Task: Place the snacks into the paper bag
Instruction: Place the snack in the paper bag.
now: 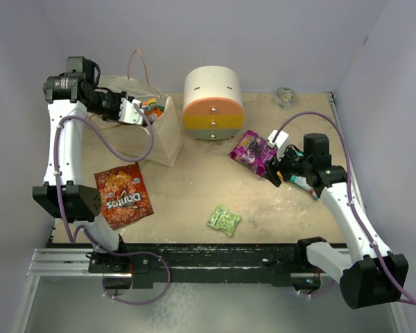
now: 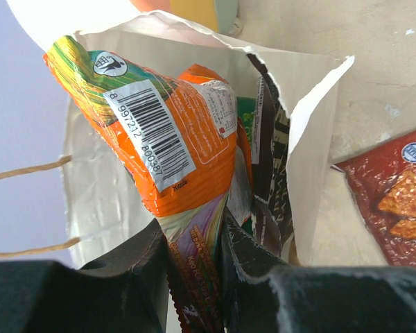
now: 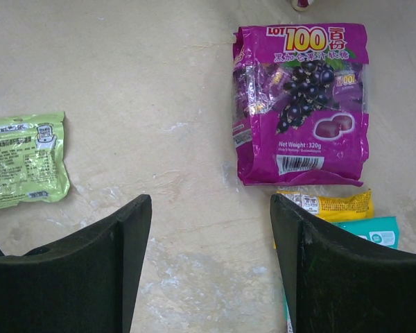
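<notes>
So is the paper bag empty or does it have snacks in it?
Not empty. A dark packet and a green packet show inside the paper bag; the left hand holds an orange packet at its mouth.

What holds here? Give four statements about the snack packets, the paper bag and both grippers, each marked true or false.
1. The left gripper is shut on an orange crinkly packet at the mouth of the cream-white paper bag. True.
2. The red-orange Doritos packet is inside that bag. False: it lies flat on the tan table.
3. The right gripper is open and empty. True.
4. The purple plastic candy packet is clamped in the right gripper. False: it lies loose on the table.
</notes>
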`<action>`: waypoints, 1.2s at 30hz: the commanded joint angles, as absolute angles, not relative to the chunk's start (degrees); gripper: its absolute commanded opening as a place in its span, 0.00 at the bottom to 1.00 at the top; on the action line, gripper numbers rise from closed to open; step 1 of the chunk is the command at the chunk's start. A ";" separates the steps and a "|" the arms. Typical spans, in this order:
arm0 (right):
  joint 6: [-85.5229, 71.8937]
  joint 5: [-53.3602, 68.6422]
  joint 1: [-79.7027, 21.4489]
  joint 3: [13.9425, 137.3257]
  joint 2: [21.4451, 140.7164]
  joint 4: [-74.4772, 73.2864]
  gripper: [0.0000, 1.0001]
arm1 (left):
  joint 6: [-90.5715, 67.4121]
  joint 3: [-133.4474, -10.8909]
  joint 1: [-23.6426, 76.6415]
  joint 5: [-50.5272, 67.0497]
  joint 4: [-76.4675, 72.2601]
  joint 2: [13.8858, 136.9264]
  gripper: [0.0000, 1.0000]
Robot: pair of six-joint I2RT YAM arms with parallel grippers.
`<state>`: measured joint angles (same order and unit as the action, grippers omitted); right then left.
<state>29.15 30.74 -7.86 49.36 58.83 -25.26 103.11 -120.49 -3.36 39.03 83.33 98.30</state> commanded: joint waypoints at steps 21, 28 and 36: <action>30.03 30.32 -7.69 49.28 59.16 -23.43 0.72 | 97.51 -115.21 -3.43 40.77 77.00 97.16 0.39; 30.05 30.76 -7.65 49.35 58.97 -23.47 0.72 | 94.02 -118.70 -3.43 39.68 76.86 97.02 0.51; 29.80 30.94 -7.61 49.36 58.12 -23.56 0.72 | 90.40 -118.64 -3.53 39.81 72.52 94.14 0.72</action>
